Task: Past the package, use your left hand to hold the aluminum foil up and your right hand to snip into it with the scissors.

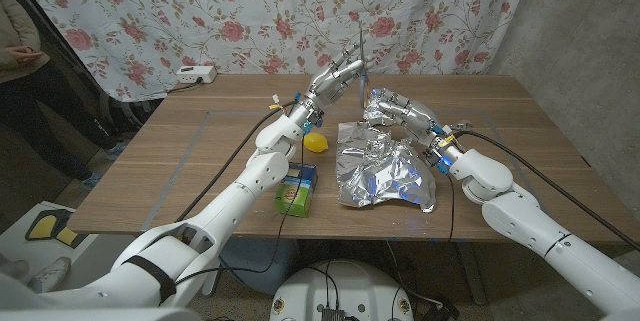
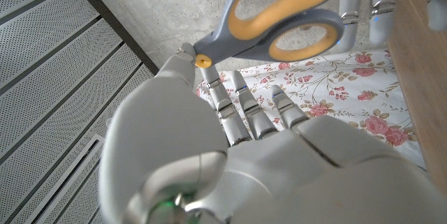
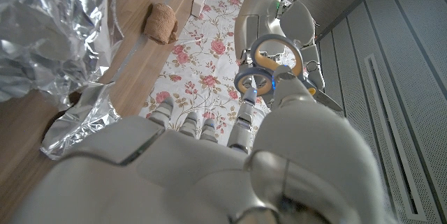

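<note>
Foil [image 1: 385, 171] lies crumpled on the desk [image 1: 200, 151], right of the package [image 1: 297, 189], apparently uncut. Left hand [image 1: 335, 81] pinches the scissors [image 1: 361, 49] upright; right hand [image 1: 398, 113] reaches for their handles, grip unclear, so lifting and snipping remain.

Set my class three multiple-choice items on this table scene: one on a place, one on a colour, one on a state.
1. Where does the lemon lie?
A on the foil
B just beyond the green carton
C against the white power strip

2. What colour are the handles of the scissors?
A red
B grey and yellow
C black

3. What holds the scissors?
A the left hand
B the right hand
C nothing; they lie on the table

Key: B, it sits on bare wood behind the carton; B, the left wrist view shows both colours; A, that hand holds them raised, blades up.
</note>
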Robot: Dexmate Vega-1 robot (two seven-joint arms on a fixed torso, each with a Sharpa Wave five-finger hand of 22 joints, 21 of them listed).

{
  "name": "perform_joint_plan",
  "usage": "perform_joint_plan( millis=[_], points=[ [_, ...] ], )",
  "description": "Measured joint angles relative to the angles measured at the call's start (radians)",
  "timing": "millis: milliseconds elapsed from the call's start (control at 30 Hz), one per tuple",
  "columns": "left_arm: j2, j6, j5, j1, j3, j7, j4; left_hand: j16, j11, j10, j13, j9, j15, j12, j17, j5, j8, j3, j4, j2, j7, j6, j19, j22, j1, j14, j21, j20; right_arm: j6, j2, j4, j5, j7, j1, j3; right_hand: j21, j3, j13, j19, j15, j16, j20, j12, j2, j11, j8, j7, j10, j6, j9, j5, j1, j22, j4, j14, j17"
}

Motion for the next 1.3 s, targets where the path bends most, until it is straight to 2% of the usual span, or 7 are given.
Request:
perform_joint_plan(
  millis=[833,933,1033,1100,1300],
  points=[
    [-0.006,0.014,-0.004,-0.003,0.004,-0.017,0.014,0.000,0.000,0.000,0.000,0.000,-0.003,0.005,0.009,0.004,0.000,-0.007,0.001,0.002,0.000,0.000,0.000,0.000,0.001,0.011,0.000,0.000,-0.002,0.006,0.019,0.009,0.045,0.026,-0.019,0.000,0.000,0.000,-0.010,0.000,0.000,-0.010,0.000,0.013,-0.021,-0.009,-0.001,-0.004,-0.017,0.000,0.000,0.013,0.000,0.000,0.000,0.000],
    [-0.007,0.016,-0.007,-0.003,0.004,-0.021,0.015,0.000,0.000,0.000,0.000,0.000,-0.003,0.004,0.009,0.004,0.000,-0.007,0.001,0.002,0.000,0.000,0.000,0.000,0.001,0.011,0.000,0.000,-0.002,0.007,0.019,0.009,0.046,0.027,-0.020,0.000,0.000,-0.003,-0.019,-0.016,0.000,-0.024,0.000,0.018,-0.046,-0.009,-0.011,-0.003,-0.007,0.000,0.000,0.018,0.000,0.000,-0.002,0.000],
    [-0.009,0.019,-0.009,-0.005,0.005,-0.028,0.019,0.000,0.000,0.000,0.000,0.000,-0.001,0.004,0.014,0.004,0.000,-0.007,0.001,0.002,-0.002,-0.002,0.000,0.000,0.001,0.012,0.000,0.000,-0.003,0.008,0.019,0.009,0.046,0.029,-0.021,0.000,0.000,-0.004,-0.014,-0.027,0.000,-0.036,0.000,0.018,-0.057,-0.009,-0.015,-0.003,-0.004,0.000,0.000,0.018,0.000,0.000,0.000,0.000],
    [-0.009,0.020,-0.010,-0.005,0.005,-0.031,0.020,0.000,0.000,0.000,0.000,0.000,-0.001,0.003,0.014,0.004,0.000,-0.007,0.001,0.002,-0.002,-0.002,0.000,0.000,0.001,0.013,0.000,0.000,-0.003,0.009,0.019,0.009,0.046,0.029,-0.021,0.000,0.003,-0.004,-0.014,-0.031,0.000,-0.047,0.000,0.022,-0.057,-0.009,-0.021,-0.003,0.003,0.000,0.000,0.022,0.000,0.003,-0.001,0.000],
    [-0.011,0.021,-0.011,-0.007,0.005,-0.037,0.024,0.000,0.000,0.000,0.000,0.000,-0.001,0.000,0.014,0.004,0.000,-0.007,0.001,0.002,-0.002,-0.002,0.000,0.000,0.001,0.013,0.000,0.000,-0.006,0.011,0.019,0.010,0.044,0.030,-0.022,0.000,0.004,-0.004,-0.013,-0.031,0.000,-0.048,0.000,0.027,-0.061,-0.009,-0.021,0.000,0.004,0.000,0.000,0.018,0.000,0.004,-0.001,0.000]
  ],
)
